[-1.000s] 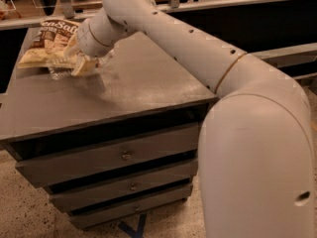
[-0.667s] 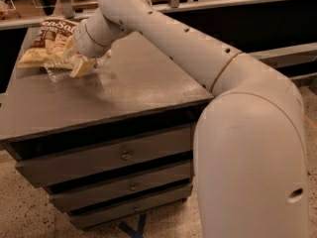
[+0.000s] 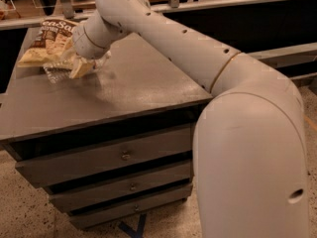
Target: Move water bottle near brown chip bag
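Arm: the pale arm (image 3: 188, 43) reaches from the lower right across the table (image 3: 138, 88) to its far left corner.
End effector: the end effector (image 3: 81, 67) sits low over the table top, at the lower right edge of the brown chip bag (image 3: 47, 38).
End effector state: cannot tell; its tan tip lies over the clear plastic, and whether it grips or is free of it does not show.
Water bottle: the water bottle (image 3: 53, 73) lies on its side on the table, partly under the end effector. One clear ribbed end shows to its left, touching or just beside the bag's cream-yellow lower edge.
Brown chip bag: it lies flat at the back left corner, white lettering up.
Change over the last 1 s: the end effector has stayed at the same spot by the bag, and the bottle and bag have kept their places next to each other. The rest of the arm has barely moved, and its big lower link still fills much of the right side.
Meaning for the task: the carry looks finished, since the bottle is already as near the bag as the task asks. By my reading, only the release, as far as it is not yet done, and backing away remain.
Risk: a round bottle lying on its side may roll once free, and a careless retreat could drag it or nudge the bag.
Below: 3 drawers (image 3: 124, 155) in the table's front take no part.
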